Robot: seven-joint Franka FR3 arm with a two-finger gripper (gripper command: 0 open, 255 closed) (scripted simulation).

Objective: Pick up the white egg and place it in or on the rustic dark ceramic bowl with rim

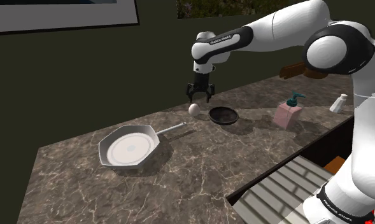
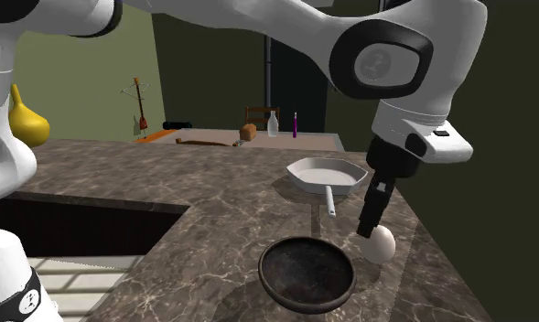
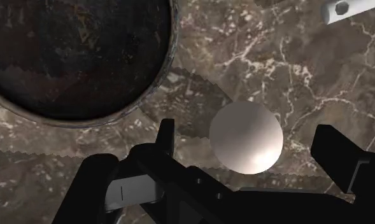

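Though side-on in second exterior view, tool (image 2: 367, 227) apart astride egg (image 3: 246, 136) at wrist.

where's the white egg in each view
Shoulder view: small white egg at centre, left of the dark round ceramic bowl.
Second exterior view: egg lower right, right of that bowl.
Wrist view: egg between the fingers of the open black tool, untouched.
Shared landmark: the bowl beside it.

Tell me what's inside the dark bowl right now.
Nothing: the bowl's dark, mottled inside is bare. Only a strip of its near wall hides behind the rim. The white egg lies on the counter beside it, untouched, within the open gripper.
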